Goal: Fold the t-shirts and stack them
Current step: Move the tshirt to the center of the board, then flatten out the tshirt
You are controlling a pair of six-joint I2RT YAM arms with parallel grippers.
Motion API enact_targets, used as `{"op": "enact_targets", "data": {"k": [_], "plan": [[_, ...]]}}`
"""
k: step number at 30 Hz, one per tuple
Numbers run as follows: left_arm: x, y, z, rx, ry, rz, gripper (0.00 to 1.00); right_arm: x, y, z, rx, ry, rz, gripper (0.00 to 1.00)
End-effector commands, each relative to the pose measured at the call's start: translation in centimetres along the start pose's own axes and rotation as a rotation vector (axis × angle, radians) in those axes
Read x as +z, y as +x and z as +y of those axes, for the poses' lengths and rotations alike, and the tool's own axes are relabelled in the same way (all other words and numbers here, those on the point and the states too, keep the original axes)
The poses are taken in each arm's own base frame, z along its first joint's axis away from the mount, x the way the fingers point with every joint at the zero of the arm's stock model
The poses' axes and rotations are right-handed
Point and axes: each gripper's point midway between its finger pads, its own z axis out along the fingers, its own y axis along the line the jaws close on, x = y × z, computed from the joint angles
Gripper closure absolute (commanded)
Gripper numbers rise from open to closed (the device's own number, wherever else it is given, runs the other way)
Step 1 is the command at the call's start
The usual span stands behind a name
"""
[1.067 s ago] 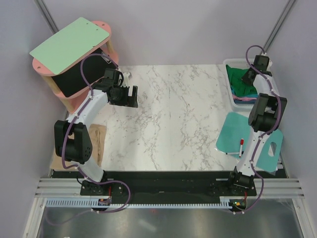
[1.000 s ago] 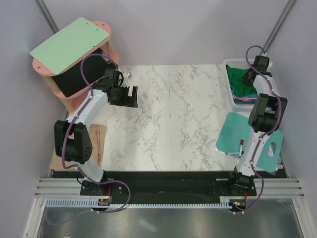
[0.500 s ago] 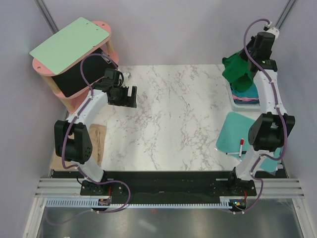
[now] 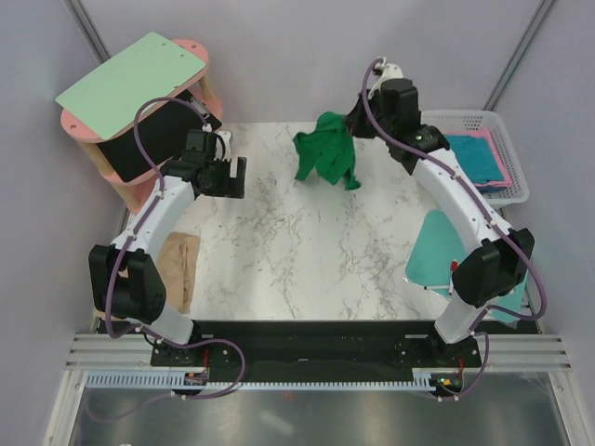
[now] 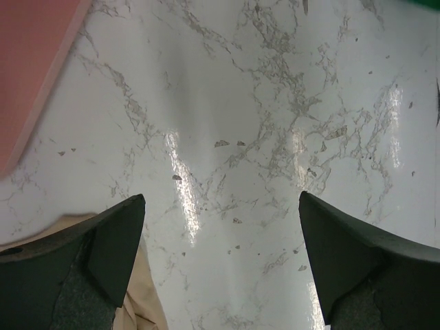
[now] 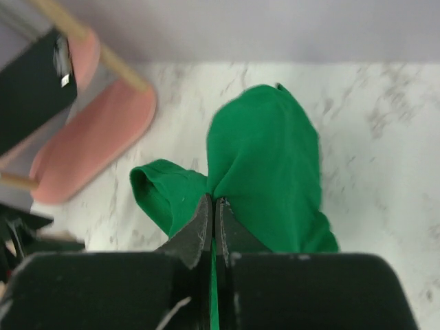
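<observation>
While right pincer (image 6: 212,210) was clamped shut on dark green t-shirt (image 4: 325,156), cloth hung bunched over far middle of marble surface (image 4: 307,260). Left pincer (image 5: 220,206) was spread wide, nothing in it, hovering low over surface's left side. Teal-blue shirt (image 4: 476,153) lay in white basket (image 4: 509,125) far right, tan shirt (image 4: 177,265) at near-left edge.

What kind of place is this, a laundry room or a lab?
Likely a robotics lab cell: two robot arms bolted to a marble-look table, one holding a green t-shirt, bare walls close around, a basket of folded shirts.
</observation>
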Motion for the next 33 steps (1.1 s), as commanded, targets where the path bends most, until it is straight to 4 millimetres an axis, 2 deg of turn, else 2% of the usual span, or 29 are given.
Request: {"op": "enact_targets", "data": {"k": [1, 2, 3, 4, 5, 6, 7, 9, 11, 15, 16, 18, 19, 21, 22, 23, 24, 25, 26, 28, 29, 31, 32, 33], "plan": [[-0.9, -1.9, -0.5, -0.048, 0.034, -0.086, 0.0, -0.7, 8.0, 2.8, 0.009, -0.093, 0.151, 1.0], [-1.0, -1.9, -1.1, -0.052, 0.063, -0.084, 0.0, -0.3, 10.5, 4.1, 0.004, -0.136, 0.196, 0.97], [-1.1, -1.9, -2.4, -0.055, 0.135, -0.083, 0.0, -0.1, 12.6, 4.4, 0.012, -0.155, 0.243, 0.77], [-1.1, -2.3, -3.1, -0.057, 0.18, -0.097, 0.0, 0.1, 15.7, 4.1, 0.02, -0.161, 0.314, 0.65], [-1.1, -2.4, -4.0, -0.071, 0.224, -0.1, 0.0, 0.3, 17.8, 5.0, 0.028, -0.221, 0.369, 0.51], [-1.1, -2.1, -5.3, -0.078, 0.304, -0.091, 0.0, 0.3, 18.8, 5.1, 0.033, -0.231, 0.39, 0.13], [-1.2, -2.3, -6.2, -0.098, 0.347, -0.093, 0.0, 0.2, 20.3, 4.5, 0.056, -0.222, 0.415, 0.02], [-1.0, -1.8, -7.9, -0.122, 0.434, -0.065, 0.0, 0.1, 20.0, 4.7, 0.052, -0.234, 0.389, 0.02], [-1.0, -1.7, -9.7, -0.148, 0.488, -0.055, 0.0, -0.1, 18.8, 4.2, 0.036, -0.208, 0.35, 0.02], [0.0, 1.5, -13.1, -0.151, 0.538, 0.013, 0.0, 0.0, 17.2, 2.9, -0.001, -0.149, 0.31, 0.02], [-0.2, 2.5, -14.7, -0.129, 0.552, 0.037, 0.0, 0.0, 16.8, 2.8, -0.003, -0.146, 0.308, 0.02], [0.0, 4.1, -15.8, -0.11, 0.539, 0.065, 0.0, 0.1, 17.2, 1.7, 0.001, -0.124, 0.334, 0.02], [-0.3, 5.1, -17.1, -0.095, 0.553, 0.085, 0.0, 0.1, 17.4, 1.2, 0.002, -0.11, 0.34, 0.02], [-0.2, 6.9, -17.6, -0.087, 0.54, 0.118, 0.0, -0.1, 18.5, 0.1, 0.001, -0.074, 0.366, 0.02], [-0.9, 7.7, -18.3, -0.079, 0.548, 0.125, 0.0, -0.1, 18.7, -0.8, 0.003, -0.047, 0.369, 0.02], [-1.0, 8.3, -18.5, -0.076, 0.541, 0.13, 0.0, -0.2, 19.0, -1.3, 0.007, -0.031, 0.375, 0.02], [-0.8, 9.9, -18.5, -0.064, 0.515, 0.155, 0.0, -0.3, 19.6, -2.0, 0.011, -0.015, 0.388, 0.02], [-1.2, 10.3, -18.3, -0.072, 0.503, 0.15, 0.0, -0.4, 19.6, -2.6, 0.018, -0.004, 0.39, 0.02], [-0.8, 12.0, -17.9, -0.074, 0.475, 0.18, 0.0, -0.5, 19.7, -3.1, 0.022, 0.005, 0.393, 0.02], [-0.5, 13.3, -17.2, -0.1, 0.421, 0.195, 0.0, -0.6, 20.1, -4.0, 0.031, 0.022, 0.401, 0.02], [-0.3, 14.5, -16.5, -0.118, 0.394, 0.214, 0.0, -0.6, 20.3, -4.0, 0.032, 0.019, 0.407, 0.02], [0.1, 15.1, -15.1, -0.179, 0.305, 0.195, 0.0, -0.6, 20.3, -4.3, 0.033, 0.022, 0.409, 0.02], [-0.2, 15.1, -13.6, -0.2, 0.246, 0.145, 0.0, -0.7, 20.3, -4.3, 0.034, 0.017, 0.411, 0.02], [-0.5, 15.0, -13.1, -0.234, 0.221, 0.12, 0.0, -0.7, 20.3, -4.5, 0.031, 0.023, 0.411, 0.02]]}}
